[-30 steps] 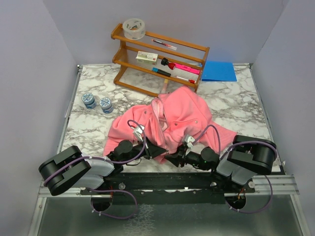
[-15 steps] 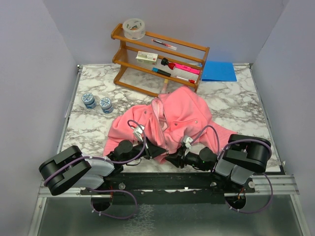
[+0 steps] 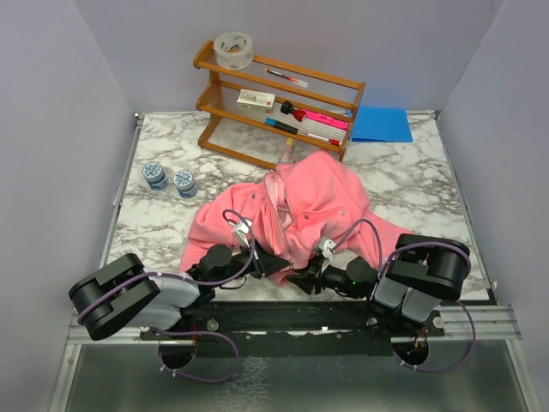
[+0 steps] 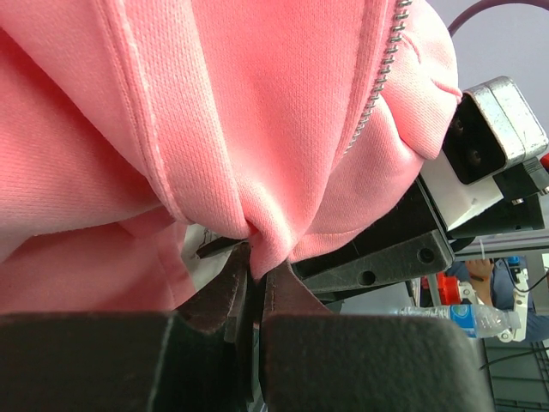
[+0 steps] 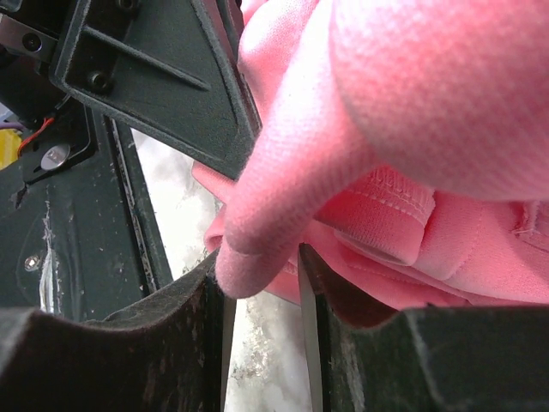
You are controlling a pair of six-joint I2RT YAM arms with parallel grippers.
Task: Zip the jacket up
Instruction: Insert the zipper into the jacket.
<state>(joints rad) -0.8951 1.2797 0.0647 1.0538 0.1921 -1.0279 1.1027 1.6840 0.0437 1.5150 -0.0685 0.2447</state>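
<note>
Left wrist: nubby pink fleece jacket (image 4: 257, 129), bunched folds, silvery zipper teeth (image 4: 380, 73).

one jacket (image 3: 313, 202), two small round tins (image 3: 155, 174) (image 3: 184, 182), one wooden rack (image 3: 257, 157), one tape roll (image 3: 233, 50), one blue folder (image 3: 382, 124)

A marble-patterned counter (image 3: 412, 180) carries a crumpled pink jacket (image 3: 313, 202), which spreads from the middle towards the near edge. To the left of it stand two small round jars (image 3: 155, 175) with blue patterned lids, just beside each other. Along the far edge stands a wooden rack (image 3: 319, 80) with a tape roll (image 3: 233, 50) on top, and a blue folder (image 3: 382, 124) lies flat just to its right.
</note>
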